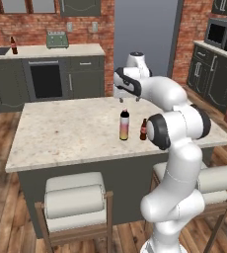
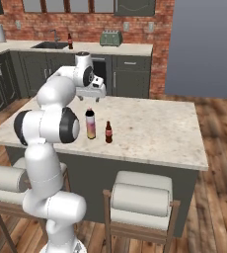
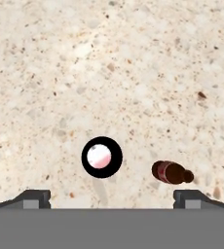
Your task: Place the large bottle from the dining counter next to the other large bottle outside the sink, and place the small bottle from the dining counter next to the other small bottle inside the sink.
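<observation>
2 bottles (image 1: pixel 124 125) (image 1: pixel 143 130) upright on dining counter (image 1: pixel 61 133), claw (image 1: pixel 122 100) open.

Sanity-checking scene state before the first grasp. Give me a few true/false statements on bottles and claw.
1. The claw hangs open above the dining counter. True.
2. The large bottle from the dining counter lies on its side. False: it stands upright on the counter.
3. The small bottle from the dining counter stands beside the large one, apart from it. True.
4. The claw grips the small bottle. False: it holds nothing.
5. A dark bottle stands on the back worktop by the sink. True.
</observation>
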